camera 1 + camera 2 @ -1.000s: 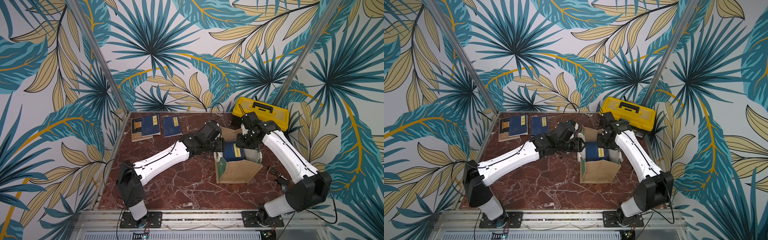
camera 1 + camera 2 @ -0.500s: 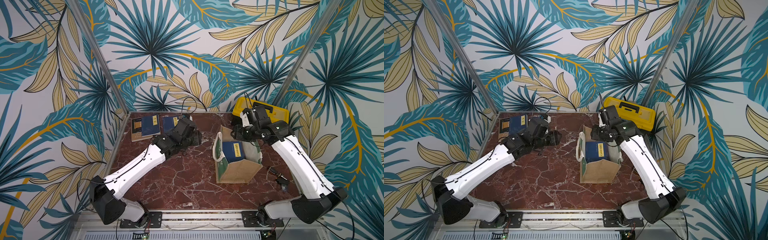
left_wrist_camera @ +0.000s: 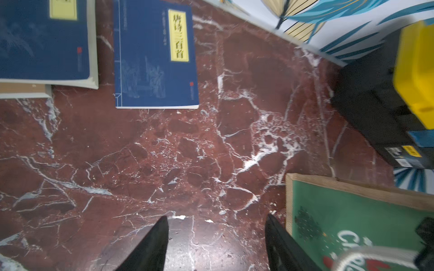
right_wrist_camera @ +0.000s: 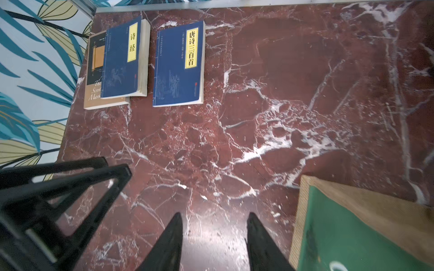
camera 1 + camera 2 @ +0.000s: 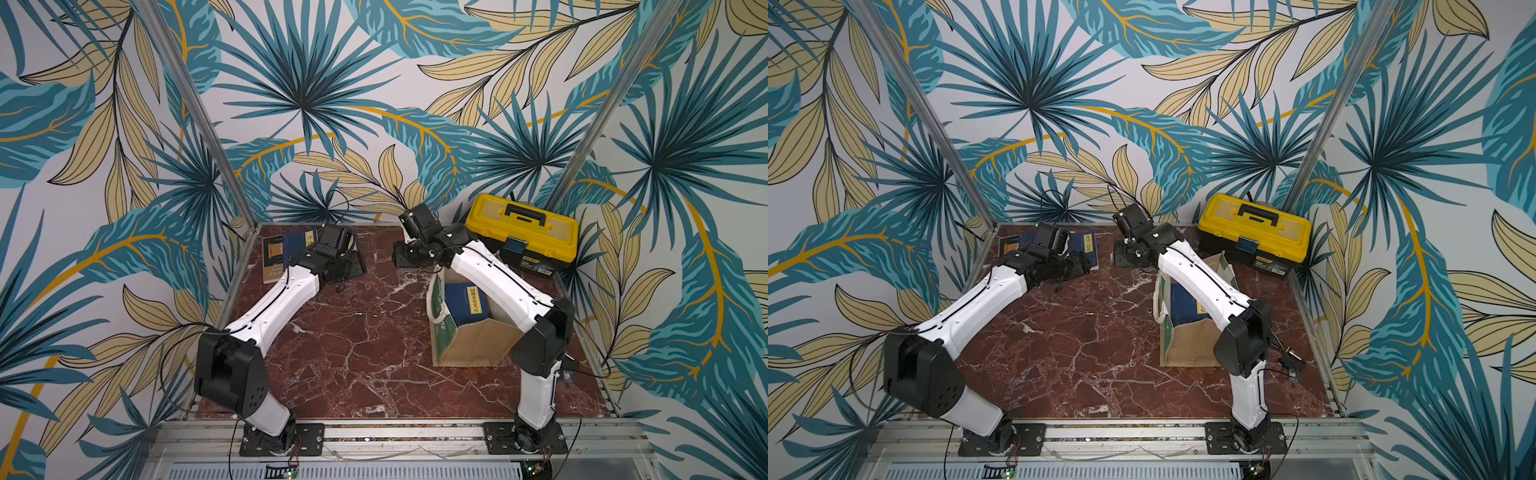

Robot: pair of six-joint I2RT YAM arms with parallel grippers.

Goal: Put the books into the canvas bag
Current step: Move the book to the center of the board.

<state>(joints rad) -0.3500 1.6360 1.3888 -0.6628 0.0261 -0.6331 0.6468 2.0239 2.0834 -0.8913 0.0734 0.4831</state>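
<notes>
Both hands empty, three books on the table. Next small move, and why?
Probably move the left hand to the lone navy book and lower its open jaws over the nearest edge. That hand is open, empty and nearest; the book lies flat, apart from the two-book stack, so it's the simplest pick. The canvas bag already holds a navy paperback.

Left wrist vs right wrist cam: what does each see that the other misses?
Only left wrist: the yellow toolbox and the white rope handle of the canvas bag. Only right wrist: the cover of the tan book under the thick navy book, plus that book's whole yellow label. Both: the thin navy book lying flat, the bag's green panel, the marble table, and its own open, empty hand: left hand, right hand.
</notes>
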